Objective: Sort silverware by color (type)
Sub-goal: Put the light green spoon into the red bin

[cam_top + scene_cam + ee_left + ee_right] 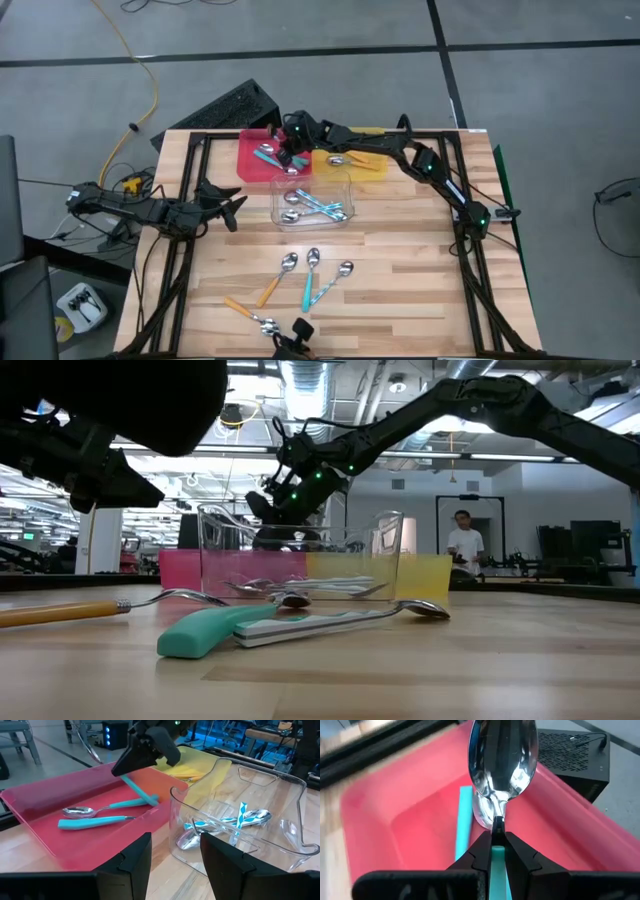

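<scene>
Over the red tray (30, 815), right hand (496, 851) pinches teal spoon (502, 765).

Straight down from above onto the whole table (400, 290). Level across its top toward the red tray (185, 570). From each wrist, close on that tray (45, 815) (380, 815), shared by all views.

We find the bench (400, 270) to be pale wood planks, smooth, with a satin sheen. The spoons (313, 275) at lower centre have mirror-bright metal bowls and matt plastic handles. The red tray (45, 815) looks like smooth, slightly translucent plastic; the clear tray (280, 805) is glossy transparent plastic. The right tool (495, 851) appears matt black.
</scene>
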You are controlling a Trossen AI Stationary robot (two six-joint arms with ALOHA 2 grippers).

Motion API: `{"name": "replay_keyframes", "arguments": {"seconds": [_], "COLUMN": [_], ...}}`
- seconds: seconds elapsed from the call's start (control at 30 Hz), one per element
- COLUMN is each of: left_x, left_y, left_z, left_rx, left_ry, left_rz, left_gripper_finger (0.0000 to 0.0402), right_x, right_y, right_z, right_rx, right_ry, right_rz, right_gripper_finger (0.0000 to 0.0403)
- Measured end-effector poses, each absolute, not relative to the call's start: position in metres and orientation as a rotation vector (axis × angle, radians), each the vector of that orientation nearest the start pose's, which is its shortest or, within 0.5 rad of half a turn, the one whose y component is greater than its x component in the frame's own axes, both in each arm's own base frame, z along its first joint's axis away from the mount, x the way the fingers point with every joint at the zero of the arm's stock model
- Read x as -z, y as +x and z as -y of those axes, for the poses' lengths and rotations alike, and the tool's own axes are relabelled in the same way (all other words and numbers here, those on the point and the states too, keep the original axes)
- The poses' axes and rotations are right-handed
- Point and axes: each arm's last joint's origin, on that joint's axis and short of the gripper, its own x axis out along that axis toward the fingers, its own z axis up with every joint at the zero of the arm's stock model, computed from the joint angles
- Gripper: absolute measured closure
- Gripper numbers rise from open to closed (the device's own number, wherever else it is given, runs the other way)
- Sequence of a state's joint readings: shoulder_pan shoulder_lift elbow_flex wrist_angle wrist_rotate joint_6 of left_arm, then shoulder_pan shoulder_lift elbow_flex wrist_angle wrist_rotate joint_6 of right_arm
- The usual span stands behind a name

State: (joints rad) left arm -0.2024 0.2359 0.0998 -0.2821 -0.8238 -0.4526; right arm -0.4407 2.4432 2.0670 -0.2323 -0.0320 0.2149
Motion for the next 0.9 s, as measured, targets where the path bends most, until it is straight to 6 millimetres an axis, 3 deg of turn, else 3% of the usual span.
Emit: {"name": "replay_keyframes", "arguments": {"seconds": [0.9], "left_x": [-0.1559], "left_y": [0.0964], "left_z": [-0.0020], "left_rx": [-0.682], "left_ry": [-0.228], "left_rz": [-0.222], "left_gripper_finger": [0.0248], "right_x": [-0.1818], "right_y": [0.4980], "right_z": [0.2334], "right_rx": [0.507], "right_ry": [0.387], "right_rz": [-0.567], "right_gripper_finger": [0.0321]}}
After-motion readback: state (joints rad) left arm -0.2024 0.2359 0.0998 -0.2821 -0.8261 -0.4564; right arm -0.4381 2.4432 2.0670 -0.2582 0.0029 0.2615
